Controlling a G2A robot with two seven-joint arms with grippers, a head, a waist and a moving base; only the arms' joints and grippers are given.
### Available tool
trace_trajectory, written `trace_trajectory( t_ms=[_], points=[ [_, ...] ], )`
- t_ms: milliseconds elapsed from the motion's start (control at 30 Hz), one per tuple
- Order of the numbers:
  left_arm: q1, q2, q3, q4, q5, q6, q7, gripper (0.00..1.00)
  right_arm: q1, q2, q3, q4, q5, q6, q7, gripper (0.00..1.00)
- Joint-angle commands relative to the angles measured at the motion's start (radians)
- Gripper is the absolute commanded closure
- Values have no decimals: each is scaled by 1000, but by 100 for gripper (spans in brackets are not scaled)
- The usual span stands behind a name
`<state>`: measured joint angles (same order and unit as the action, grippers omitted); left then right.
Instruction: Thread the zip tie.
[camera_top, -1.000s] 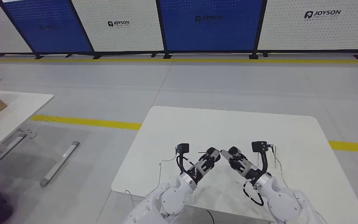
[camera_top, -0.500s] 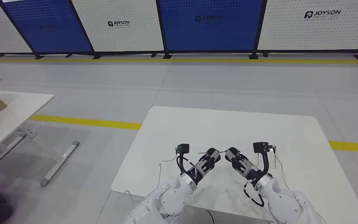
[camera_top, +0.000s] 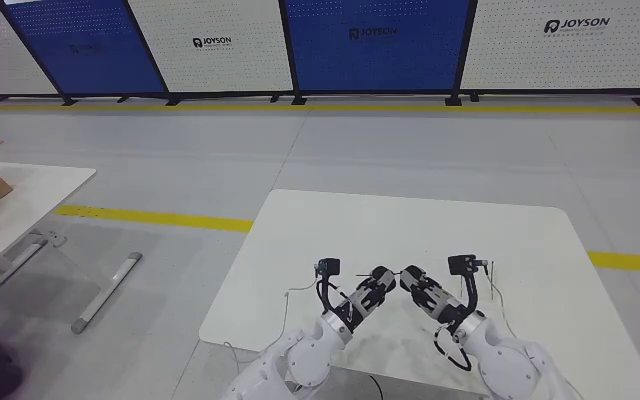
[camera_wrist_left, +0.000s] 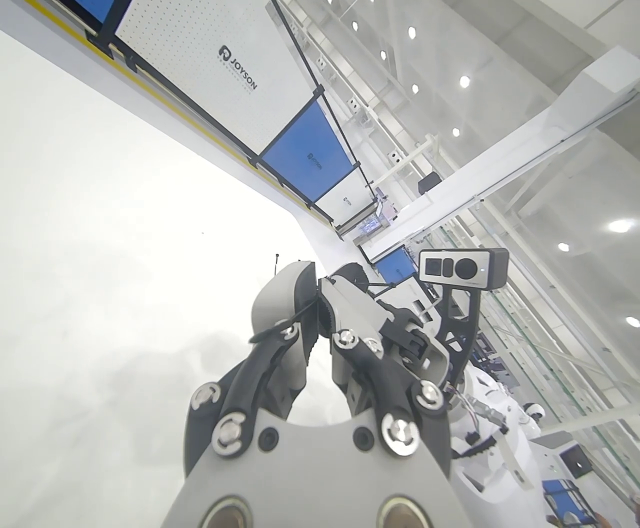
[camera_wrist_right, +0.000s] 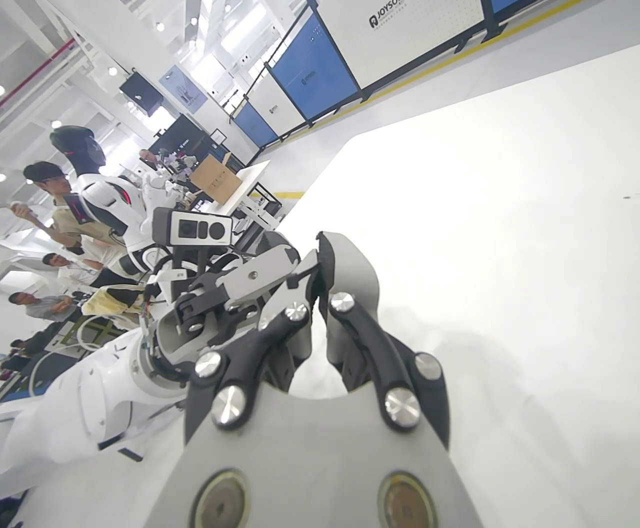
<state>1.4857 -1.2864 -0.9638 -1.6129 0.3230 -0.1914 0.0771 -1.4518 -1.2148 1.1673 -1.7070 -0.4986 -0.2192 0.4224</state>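
The gray floor (camera_top: 200, 160) is the biggest thing here. A yellow line (camera_top: 150, 215) runs across it. At the far side stands a row of blue and white panels (camera_top: 380, 45).

The desk (camera_top: 420, 225) is white with round corners. It sits in the middle and reaches out to the right. A second desk (camera_top: 40, 185), also white, pokes in at the left edge, well apart from the first one.

Both arms are over the near part of the desk, about in its middle. The left end effector (camera_top: 384, 274) comes in from the left, and the right end effector (camera_top: 408, 274) comes in from the right. They point at each other and their tips meet (nose to nose, like two birds).

The left end effector's fingers (camera_wrist_left: 280, 300) are squeezed together on the zip tie (camera_wrist_left: 295, 318). The zip tie is a thin black strip. It runs through the narrow slit between the finger pads, and a short curl of it lies over one finger.

The right end effector's fingers (camera_wrist_right: 350, 270) are squeezed together too. A thin black bit of the zip tie goes into the slit at their tips.

So the zip tie is right where the two tips meet, over the near middle of the desk, pinched from both sides. It is too small to tell if its tail has gone through its head.
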Motion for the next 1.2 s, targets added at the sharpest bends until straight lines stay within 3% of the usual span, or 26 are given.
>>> trace_trajectory(
  t_ms=[0,67,133,300,433,600,933,1167],
  points=[
    [0,0,0,2,2,3,-1,100,-1,0,0,0,1,-2,-4,100],
    [0,0,0,1,4,7,-3,100,-2,0,1,-1,1,-2,-8,100],
    [-2,1,0,1,12,17,-15,77,-4,1,1,-3,0,0,-12,100],
    [2,1,-2,-5,15,14,-11,34,-6,1,2,-4,-2,6,-17,100],
    [0,1,-2,-3,14,11,-4,49,-4,1,3,3,-3,15,-26,100],
    [2,0,-5,-3,10,1,7,56,-3,2,9,12,1,16,-32,100],
    [2,-1,-7,0,4,-7,18,100,-6,3,9,11,-1,11,-36,100],
    [3,-1,-8,2,5,-8,17,100,-7,4,8,11,-3,8,-39,100]
  ],
)
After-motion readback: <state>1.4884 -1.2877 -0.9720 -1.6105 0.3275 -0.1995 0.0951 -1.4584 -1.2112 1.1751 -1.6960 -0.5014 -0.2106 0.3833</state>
